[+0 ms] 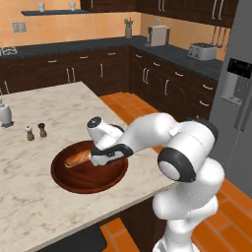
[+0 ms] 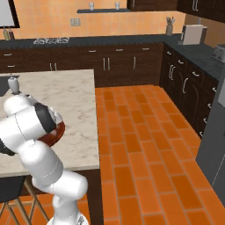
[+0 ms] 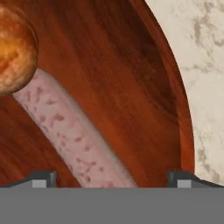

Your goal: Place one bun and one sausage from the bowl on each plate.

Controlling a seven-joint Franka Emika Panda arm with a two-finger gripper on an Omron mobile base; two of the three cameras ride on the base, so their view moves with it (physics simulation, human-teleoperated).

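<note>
The wide dark reddish-brown bowl (image 1: 88, 178) sits on the marble island near its front right edge. A golden bun (image 1: 78, 158) lies in its left half. My gripper (image 1: 102, 156) reaches down into the bowl just right of the bun. In the hand view, the bowl's floor (image 3: 131, 65) is close below, with a pale pink speckled sausage (image 3: 70, 131) running diagonally from the bun (image 3: 13, 52) down between my fingertips (image 3: 41, 179). The gripper (image 3: 111, 181) is open, with one tip on each side of the sausage and nothing held. In the right base view my arm covers most of the bowl (image 2: 59, 132).
Salt and pepper shakers (image 1: 36, 131) stand behind the bowl to the left, and a white jar (image 1: 5, 114) sits at the far left. The island counter (image 1: 49, 103) ends just right of the bowl, above an orange tiled floor (image 2: 140, 140). Dark cabinets line the back walls.
</note>
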